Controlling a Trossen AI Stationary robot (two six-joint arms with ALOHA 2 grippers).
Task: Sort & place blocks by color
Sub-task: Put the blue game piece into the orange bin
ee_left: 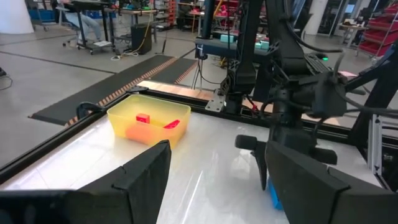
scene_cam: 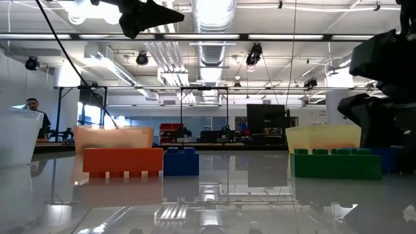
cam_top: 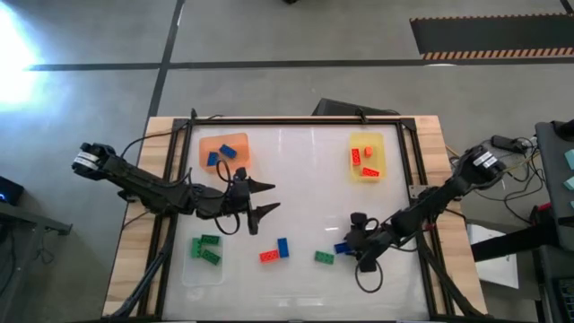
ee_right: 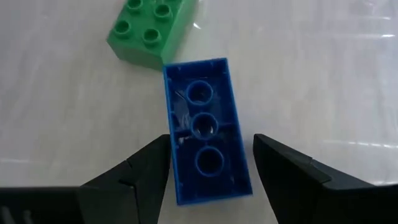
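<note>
In the high view the blue block [cam_top: 342, 248] at about four o'clock on the table is partly covered by the right gripper [cam_top: 357, 253]; much of it shows. In the right wrist view the green block [ee_right: 151, 29] is cut off by the frame's edge, so its full stud count cannot be told. In the low view the blue block [scene_cam: 180, 161] is beside the red-orange block [scene_cam: 122, 160], and the dark arm [scene_cam: 383, 84] at three o'clock is cropped and blurred.

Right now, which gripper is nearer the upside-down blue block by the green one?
Right. The right gripper straddles the blue block, jaws open either side. The left gripper hangs mid-table, well away.
</note>
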